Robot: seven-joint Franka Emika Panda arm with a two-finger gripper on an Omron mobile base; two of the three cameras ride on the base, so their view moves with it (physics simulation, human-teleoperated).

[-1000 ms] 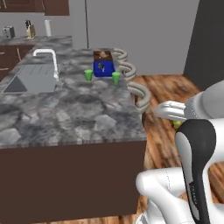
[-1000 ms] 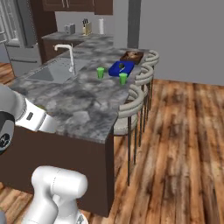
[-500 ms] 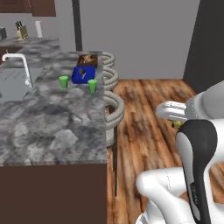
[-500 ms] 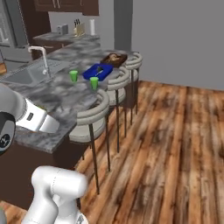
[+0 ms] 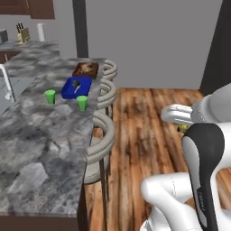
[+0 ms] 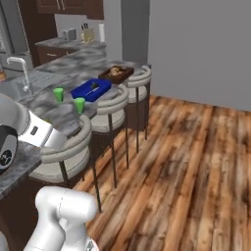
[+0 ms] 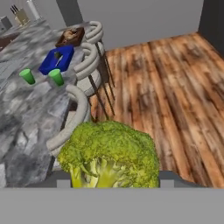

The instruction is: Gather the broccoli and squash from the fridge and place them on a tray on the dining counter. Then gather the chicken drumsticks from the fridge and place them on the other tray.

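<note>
1. Two grey fingers (image 7: 114,179) are clamped on the broccoli (image 7: 109,154), one tip on each side of its pale stalk at the bottom of the hand view.
2. The broccoli is a lumpy green head held up in the air, in front of the wooden floor (image 7: 175,87) and the nearest stool (image 7: 72,116).
3. In the left base view a small yellow-green bit of it shows just under the white hand, at the right side of the picture (image 5: 182,128).
4. Beyond it to the left runs the grey marbled bench (image 5: 40,149), with three curved-back stools tucked along its edge.
5. Two green cups (image 5: 81,103) stand near each other on the bench, on the near side of the trays.
6. The blue tray (image 5: 76,87) lies just behind the cups, close to the bench's stool-side edge; a small dark-and-pale thing lies in it, too small to identify.
7. The dark brown wooden tray (image 5: 85,69) lies just beyond the blue one, at the far end of the bench, with tan pieces inside that look like the drumsticks (image 6: 115,71).
8. The curved tap (image 6: 19,68) rises over the sink toward the left of the right base view.
9. On the back counter stand a knife block (image 6: 88,33) and a white roll (image 6: 102,32).
</note>
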